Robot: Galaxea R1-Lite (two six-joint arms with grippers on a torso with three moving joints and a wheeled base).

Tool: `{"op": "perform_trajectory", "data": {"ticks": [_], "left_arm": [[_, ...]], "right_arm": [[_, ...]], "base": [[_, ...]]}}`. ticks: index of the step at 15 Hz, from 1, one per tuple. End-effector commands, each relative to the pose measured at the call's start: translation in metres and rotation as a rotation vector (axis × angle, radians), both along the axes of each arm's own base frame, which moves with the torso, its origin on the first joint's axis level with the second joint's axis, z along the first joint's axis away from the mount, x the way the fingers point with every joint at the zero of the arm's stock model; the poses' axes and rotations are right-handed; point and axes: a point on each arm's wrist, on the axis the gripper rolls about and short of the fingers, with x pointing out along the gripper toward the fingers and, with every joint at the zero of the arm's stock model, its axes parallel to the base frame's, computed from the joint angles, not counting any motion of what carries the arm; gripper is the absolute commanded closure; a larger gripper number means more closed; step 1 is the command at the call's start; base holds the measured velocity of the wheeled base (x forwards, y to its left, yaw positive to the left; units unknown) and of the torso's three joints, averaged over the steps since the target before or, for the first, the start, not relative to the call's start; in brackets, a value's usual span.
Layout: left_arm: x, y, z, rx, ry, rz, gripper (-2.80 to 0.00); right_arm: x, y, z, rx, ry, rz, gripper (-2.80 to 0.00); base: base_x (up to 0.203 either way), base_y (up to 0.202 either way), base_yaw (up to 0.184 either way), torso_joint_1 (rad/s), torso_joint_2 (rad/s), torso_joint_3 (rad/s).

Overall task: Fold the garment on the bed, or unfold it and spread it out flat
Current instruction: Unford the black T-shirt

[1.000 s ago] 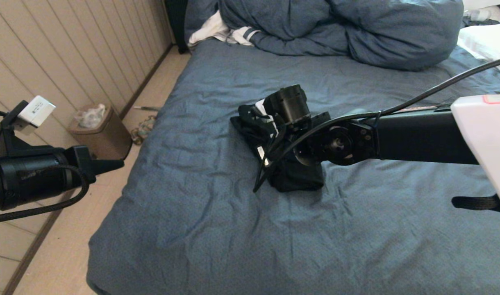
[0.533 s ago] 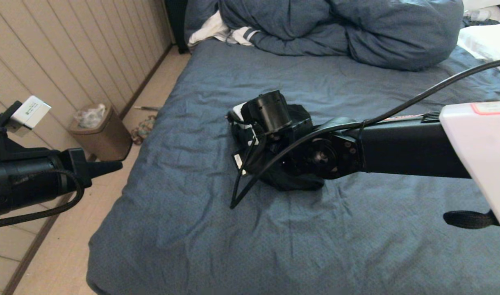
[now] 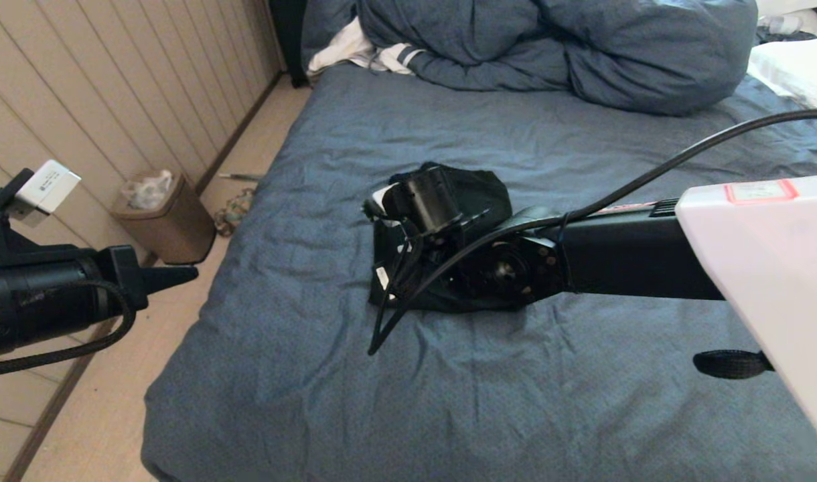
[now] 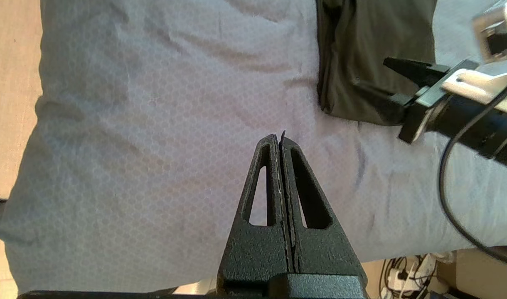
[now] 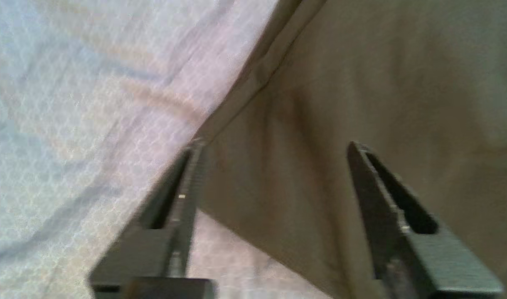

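Observation:
The garment [image 3: 483, 191] is a black folded bundle in the middle of the bed [image 3: 449, 402]. My right arm reaches across it from the right, and the wrist hides much of the cloth in the head view. The right gripper [image 5: 274, 145] is open just above the garment [image 5: 361, 83], near its edge, with nothing between the fingers. The left wrist view also shows the right gripper [image 4: 388, 83] open over the garment [image 4: 361, 50]. My left gripper [image 4: 278, 139] is shut and empty. It hovers off the bed's left side as the left gripper [image 3: 181, 273].
A bunched blue-grey duvet [image 3: 582, 47] lies across the head of the bed, with a white striped cloth [image 3: 355, 50] beside it. A white pillow [image 3: 797, 67] sits at the far right. A brown waste bin [image 3: 164, 221] stands on the floor by the panelled wall.
The right gripper went from shut on the garment to open and let it go. The right arm moved left and lower, and the garment now lies flatter. The left arm stayed put.

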Motion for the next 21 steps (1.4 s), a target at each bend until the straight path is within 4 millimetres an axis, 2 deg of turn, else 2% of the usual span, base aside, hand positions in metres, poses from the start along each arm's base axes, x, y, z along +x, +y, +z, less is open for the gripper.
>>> {"op": "perform_trajectory", "data": {"ticks": [1,5,7,8,15,19,21], "left_arm": [[0.000,0.000,-0.003,-0.002,0.011,0.000,0.00],[0.000,0.000,-0.005,-0.001,0.017,0.000,0.00],[0.001,0.000,-0.007,-0.001,0.025,-0.001,0.00],[0.002,-0.001,-0.008,-0.002,0.030,-0.001,0.00],[0.006,-0.001,-0.010,0.000,0.042,0.000,0.00],[0.006,-0.001,-0.008,-0.001,0.036,0.000,0.00],[0.005,-0.001,-0.008,-0.001,0.034,0.000,0.00]], "right_arm": [[-0.004,0.007,-0.009,-0.018,0.018,0.014,-2.80],[-0.021,0.017,-0.023,-0.056,0.050,0.049,-2.80],[-0.021,0.019,-0.027,-0.068,0.049,0.042,-2.80],[-0.018,0.021,-0.030,-0.073,0.043,0.035,0.00],[-0.004,0.027,-0.046,-0.121,0.025,-0.023,0.00],[-0.007,0.024,-0.029,-0.088,-0.003,-0.027,0.00],[-0.014,0.018,-0.010,-0.060,-0.031,-0.037,0.00]], "base": [[0.000,0.000,0.000,0.000,0.00,0.000],[0.000,0.000,0.000,0.000,0.00,0.000],[0.000,0.000,0.000,0.000,0.00,0.000],[0.000,0.000,0.000,0.000,0.00,0.000],[0.000,0.000,0.000,0.000,0.00,0.000],[0.000,0.000,0.000,0.000,0.00,0.000],[0.000,0.000,0.000,0.000,0.00,0.000]]}}
